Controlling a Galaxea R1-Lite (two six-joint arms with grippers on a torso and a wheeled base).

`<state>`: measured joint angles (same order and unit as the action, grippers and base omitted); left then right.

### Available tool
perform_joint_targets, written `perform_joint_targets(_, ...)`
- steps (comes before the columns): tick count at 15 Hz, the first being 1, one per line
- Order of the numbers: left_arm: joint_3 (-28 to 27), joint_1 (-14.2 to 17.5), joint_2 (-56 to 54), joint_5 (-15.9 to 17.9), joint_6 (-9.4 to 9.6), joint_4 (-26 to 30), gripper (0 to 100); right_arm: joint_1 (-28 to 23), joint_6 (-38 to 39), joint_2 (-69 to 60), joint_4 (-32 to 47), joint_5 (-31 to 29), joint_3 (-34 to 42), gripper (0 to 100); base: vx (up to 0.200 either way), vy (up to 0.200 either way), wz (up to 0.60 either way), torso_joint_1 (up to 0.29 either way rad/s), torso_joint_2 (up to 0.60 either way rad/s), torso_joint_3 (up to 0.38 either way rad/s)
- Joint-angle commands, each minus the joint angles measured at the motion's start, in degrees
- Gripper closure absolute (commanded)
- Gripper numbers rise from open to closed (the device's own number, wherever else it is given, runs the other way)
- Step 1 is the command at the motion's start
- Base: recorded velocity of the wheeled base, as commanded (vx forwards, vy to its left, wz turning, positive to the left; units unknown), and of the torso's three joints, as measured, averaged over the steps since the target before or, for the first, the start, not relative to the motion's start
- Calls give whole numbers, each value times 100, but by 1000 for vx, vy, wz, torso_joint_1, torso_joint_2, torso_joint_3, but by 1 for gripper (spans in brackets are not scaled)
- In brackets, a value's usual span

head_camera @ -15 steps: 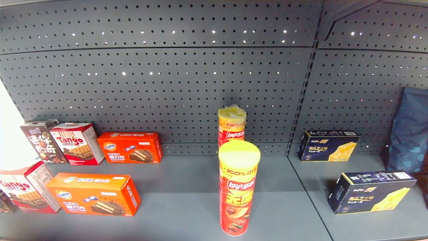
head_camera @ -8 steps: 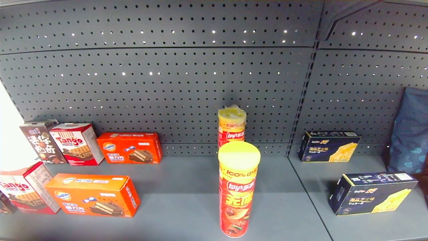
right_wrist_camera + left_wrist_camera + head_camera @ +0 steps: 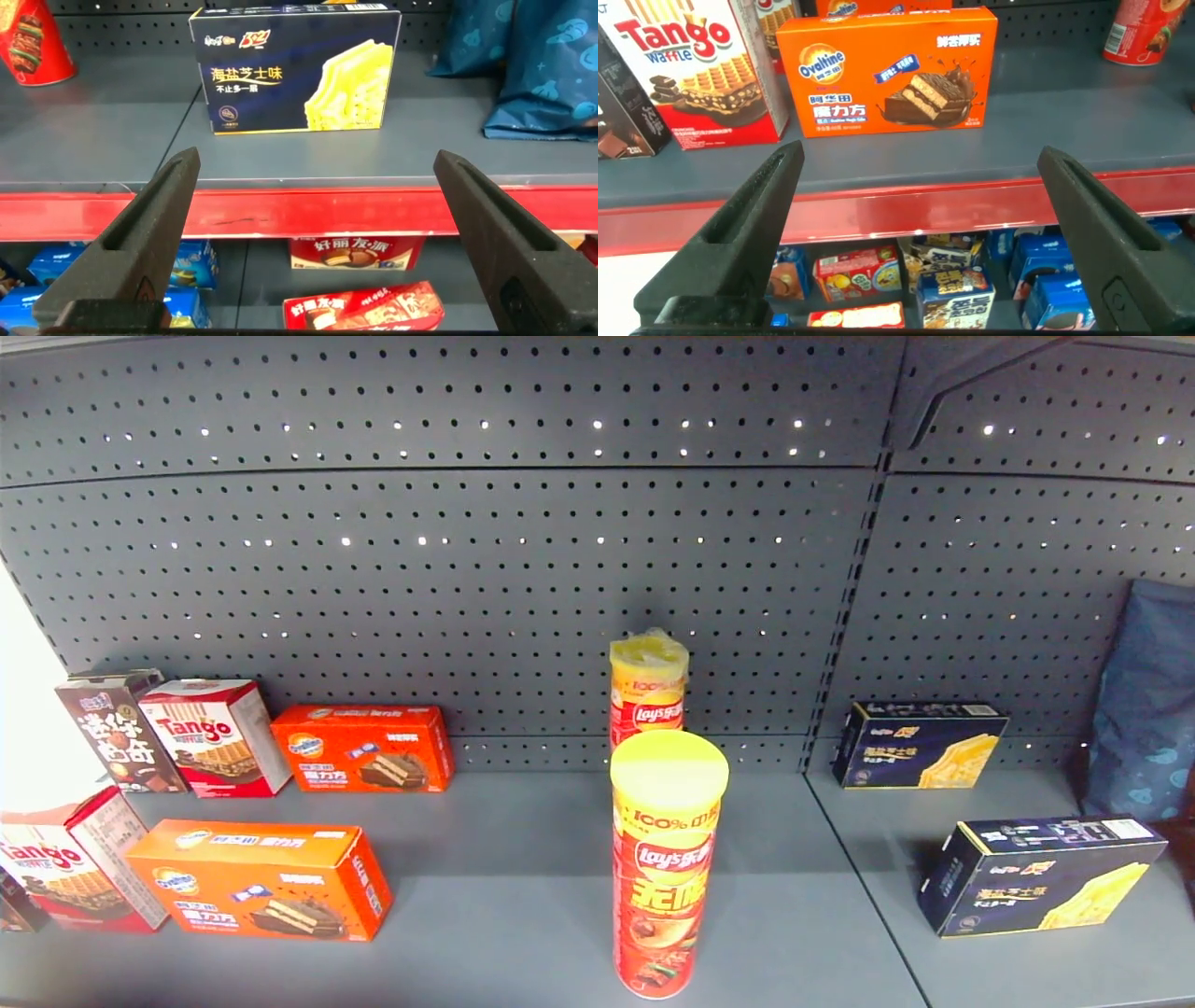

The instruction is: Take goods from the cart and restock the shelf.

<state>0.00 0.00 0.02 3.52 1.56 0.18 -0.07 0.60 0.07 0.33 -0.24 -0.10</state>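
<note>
– Left gripper (image 3: pixel 920 154): report state.

– Fingers spread wide, empty. I read it level with the red front edge (image 3: pixel 906 201) of the shelf (image 3: pixel 523 859). It faces the front orange box (image 3: pixel 887 70) and is well apart from it. A waffle box (image 3: pixel 691 75) stands just beside that box.

– Right gripper (image 3: pixel 316 157): report state.

– Fingers likewise spread wide, empty. It faces the front navy box (image 3: pixel 299 70), which stands on the shelf. A blue bag (image 3: pixel 533 70) is near that box.

– Give the shelf layout as seen from the head camera.

– I take the front chip can (image 3: pixel 665 868) as the dial centre. It stands upright.
1. Rear chip can (image 3: pixel 647 686): 12 o'clock, upright, at the perforated back panel (image 3: pixel 467 579).
2. Front orange box: 9 o'clock, with the waffle box just beyond it.
3. Rear orange box (image 3: pixel 364 747): 10 o'clock, with a second waffle box (image 3: pixel 219 737) and a brown box (image 3: pixel 117 728) farther out on the same line.
4. Front navy box: 3 o'clock.
5. Rear navy box (image 3: pixel 920 744): 2 o'clock, with the blue bag farther out.

– What sits under the shelf?

– I see assorted packets (image 3: pixel 878 280) on the lower tier, beneath the red front edge.
</note>
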Motion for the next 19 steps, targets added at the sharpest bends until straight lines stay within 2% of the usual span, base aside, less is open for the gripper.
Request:
perform_joint_targets(1,0,0,-2,-10,2,-1,0,-1,2,1,2,-2,1,0,0,0,0,0,0,0)
perform_joint_targets(19,0,0,-2,-1,2,-1,0,-1,2,1,2,-2,1,0,0,0,0,0,0,0)
